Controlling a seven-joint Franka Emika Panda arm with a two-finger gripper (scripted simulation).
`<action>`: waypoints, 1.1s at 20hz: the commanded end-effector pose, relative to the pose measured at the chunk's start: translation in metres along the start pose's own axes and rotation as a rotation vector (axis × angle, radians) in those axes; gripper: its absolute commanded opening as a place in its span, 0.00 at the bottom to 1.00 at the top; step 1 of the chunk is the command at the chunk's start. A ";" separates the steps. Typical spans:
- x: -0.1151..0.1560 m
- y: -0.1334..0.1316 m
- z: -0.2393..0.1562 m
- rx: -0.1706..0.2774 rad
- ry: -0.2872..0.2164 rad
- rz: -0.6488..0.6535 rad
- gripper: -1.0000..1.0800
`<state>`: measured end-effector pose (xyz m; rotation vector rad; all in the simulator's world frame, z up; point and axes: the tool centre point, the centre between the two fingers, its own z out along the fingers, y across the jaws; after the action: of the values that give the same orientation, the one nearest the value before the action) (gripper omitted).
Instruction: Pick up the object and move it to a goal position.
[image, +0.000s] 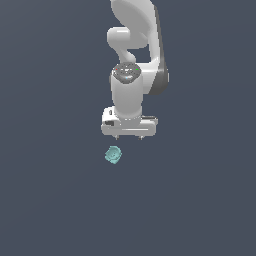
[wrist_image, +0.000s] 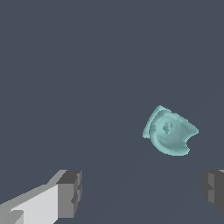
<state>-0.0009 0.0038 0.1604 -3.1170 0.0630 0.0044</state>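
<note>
The object (image: 114, 155) lies by itself on the flat dark surface (image: 50, 200), a small pale teal lump with rounded facets, and nothing touches it. In the wrist view the object (wrist_image: 169, 132) shows a scooped, notched side, so I read it as an uneven shape that wants a careful choice of where the pads close. It sits near the gripper (image: 129, 136) but not under it: in the exterior view it is offset toward that view's left and lower in the picture than the fingertips.

In the wrist view the gripper (wrist_image: 142, 192) has its 2 fingers (wrist_image: 70, 192) spread wide, with bare floor between them and nothing held. The lump lies beyond the gap, nearer the finger cut off at the picture's edge than the other one. I judge the spread jaws as readiness for a grasp not yet made; the hand points straight down so it can drop over the piece once lined up.

I see no goal marker in either view.
</note>
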 end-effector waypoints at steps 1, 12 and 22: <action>0.000 0.000 0.000 0.000 0.000 0.000 0.96; 0.010 -0.013 -0.023 -0.017 0.036 -0.038 0.96; 0.012 0.003 -0.005 -0.012 0.028 0.067 0.96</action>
<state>0.0111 0.0042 0.1698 -3.1284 0.1280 -0.0422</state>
